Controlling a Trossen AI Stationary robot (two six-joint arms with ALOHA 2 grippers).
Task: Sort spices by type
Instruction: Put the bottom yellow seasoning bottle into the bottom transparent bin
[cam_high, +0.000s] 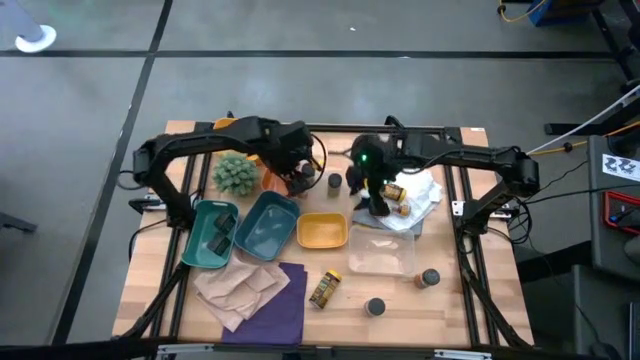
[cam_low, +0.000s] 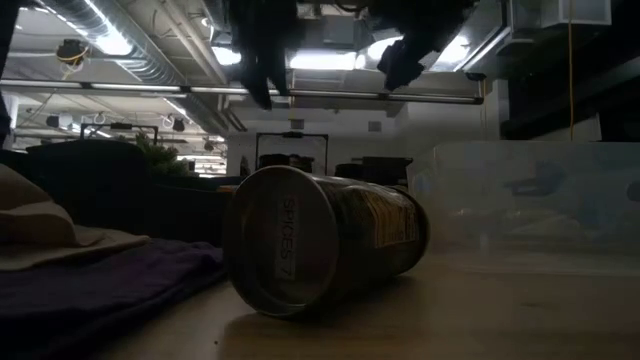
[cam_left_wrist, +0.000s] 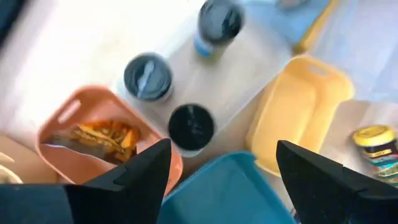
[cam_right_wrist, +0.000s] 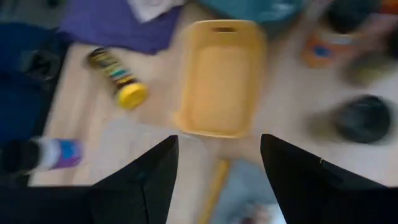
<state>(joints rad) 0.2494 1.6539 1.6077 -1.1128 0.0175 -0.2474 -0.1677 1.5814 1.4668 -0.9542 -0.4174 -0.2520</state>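
Wooden table (cam_high: 470, 300) carries teal, blue, yellow (cam_high: 322, 231) and clear trays; the left gripper (cam_left_wrist: 224, 168) and right gripper (cam_right_wrist: 217, 162) hover mid-table, jaws partly open, empty; spice jars (cam_high: 325, 289) lie near the front edge

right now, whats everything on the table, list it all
spice jars: at least six, mostly dark lids, scattered front and back
yellow-lidded jar: one, lying on its side, front centre
plant: one, green, back left
orange tray: one, beside the plant
teal tray: one, left
blue tray: one, beside the teal tray
yellow tray: one, centre
clear container: one, right of the yellow tray
purple cloth: one, front left
tan cloth: one, on the purple cloth
white bag: one, back right
left gripper: open, over the orange tray area
right gripper: open, back centre
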